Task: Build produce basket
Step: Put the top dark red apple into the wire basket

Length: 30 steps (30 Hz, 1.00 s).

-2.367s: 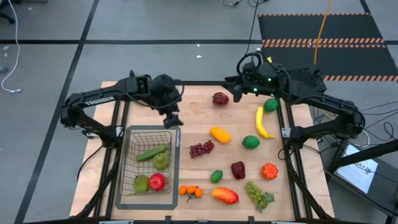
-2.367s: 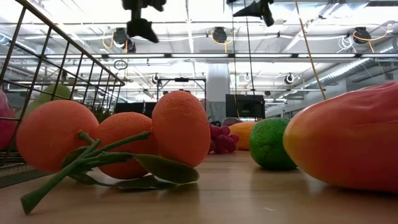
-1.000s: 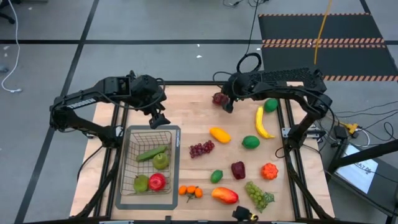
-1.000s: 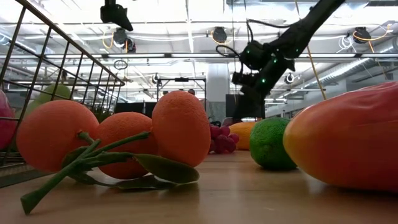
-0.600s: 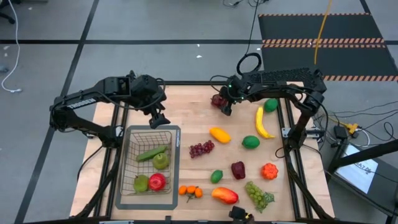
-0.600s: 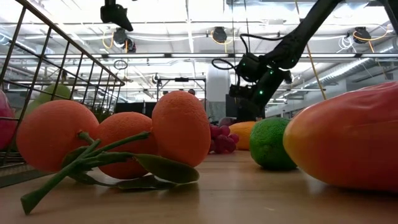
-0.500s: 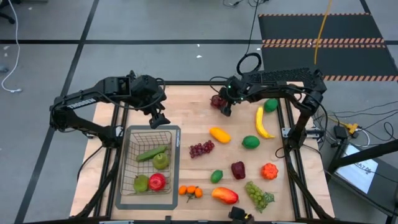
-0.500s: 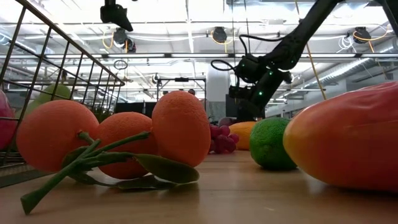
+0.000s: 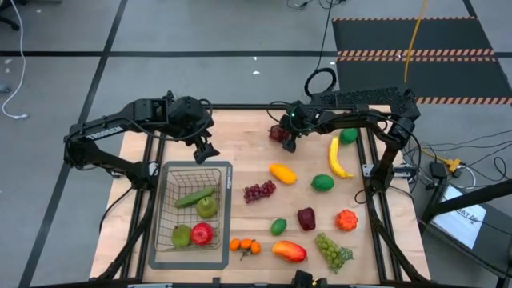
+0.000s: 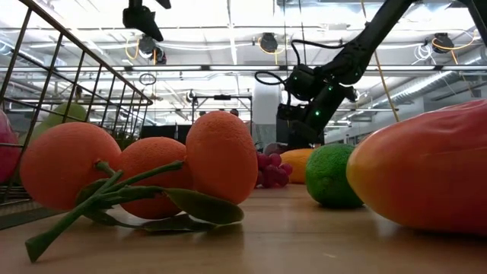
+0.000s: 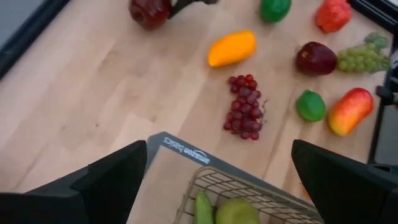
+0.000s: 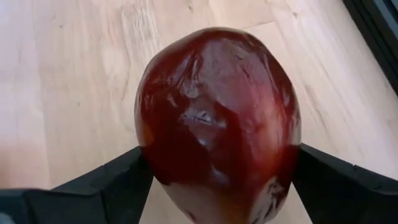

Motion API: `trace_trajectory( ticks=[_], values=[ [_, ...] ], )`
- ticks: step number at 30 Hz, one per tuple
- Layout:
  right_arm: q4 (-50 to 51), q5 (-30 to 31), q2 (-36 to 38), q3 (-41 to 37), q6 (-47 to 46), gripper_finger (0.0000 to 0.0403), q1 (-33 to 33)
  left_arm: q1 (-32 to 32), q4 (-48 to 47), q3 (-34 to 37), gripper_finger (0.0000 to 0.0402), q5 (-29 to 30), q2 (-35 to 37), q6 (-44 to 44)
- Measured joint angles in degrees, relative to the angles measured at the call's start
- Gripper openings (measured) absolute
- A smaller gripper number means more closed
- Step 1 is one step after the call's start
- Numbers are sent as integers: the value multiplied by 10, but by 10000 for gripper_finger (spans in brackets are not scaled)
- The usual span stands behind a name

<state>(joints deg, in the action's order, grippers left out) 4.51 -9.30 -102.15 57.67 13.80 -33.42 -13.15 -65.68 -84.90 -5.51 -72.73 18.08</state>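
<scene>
Bracketing a glossy, dark red apple (image 12: pixel 217 124) are the right gripper's (image 9: pixel 288 142) two matte black fingers, one pressed to each flank, at the far middle of the pale wood table (image 9: pixel 248 172). The left gripper (image 9: pixel 205 150) is held spread above the wire-mesh basket's (image 9: pixel 172 232) far edge, with nothing held. Ceiling lights and pipework are seen behind
</scene>
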Motion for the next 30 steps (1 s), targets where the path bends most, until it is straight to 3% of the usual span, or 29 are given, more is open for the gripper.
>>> trace_trajectory(
  ticks=[3, 11, 25, 30],
  values=[
    [0, 0, 0, 0, -28, 334, 9, 0, 10, 1, 397, 26, 0, -2],
    [2, -14, 38, 0, -143, 334, 38, 0, 51, 5, 397, 27, 0, 6],
    [4, -15, 130, 0, -241, 334, 73, -17, 127, 7, 397, 56, -14, -21],
    [0, -101, 130, 0, -300, 334, 84, -29, 150, 6, 397, 55, -11, -17]
  ],
)
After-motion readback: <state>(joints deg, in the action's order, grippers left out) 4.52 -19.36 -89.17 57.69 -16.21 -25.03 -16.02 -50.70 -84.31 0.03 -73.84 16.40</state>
